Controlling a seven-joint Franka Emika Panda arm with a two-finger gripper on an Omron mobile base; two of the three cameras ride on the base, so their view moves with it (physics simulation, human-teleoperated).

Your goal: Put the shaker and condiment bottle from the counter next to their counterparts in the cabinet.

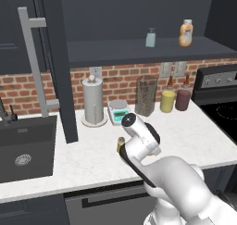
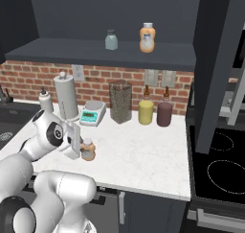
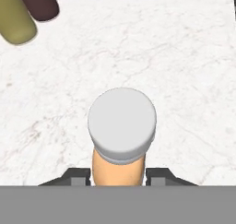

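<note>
Currently, in the left base view, the arm leans low over the counter (image 1: pixel 92 159), and the condiment bottle stands just beside the wrist on its left, partly hidden by the hand; up in the cabinet (image 1: pixel 139 50) the pale shaker (image 1: pixel 151 37) and the whitish-capped bottle (image 1: pixel 185 33) mark the target spots on the shelf. Next, in the right base view, the gripper (image 2: pixel 82 149) is down at the condiment bottle (image 2: pixel 88 149), which stands upright on the marble in front of the scale (image 2: pixel 93 113); the jaws sit at the bottle's sides, but actual contact cannot be confirmed from this angle. Finally, in the hand view, the bottle's cap (image 3: pixel 122 125) is centred above the orange body, and one dark fingertip (image 3: pixel 77 174) rises on each side of that body, close against it; whether the pads are fully clamped cannot be told. To complete the grasp well, keep the bottle centred between the pads, close on the body below the cap rather than on the cap itself, and confirm a firm hold before any lift. Raise it straight up, keeping it vertical, to avoid knocking anything nearby, then clear the shelf edge before moving inward beside the matching bottle.
</note>
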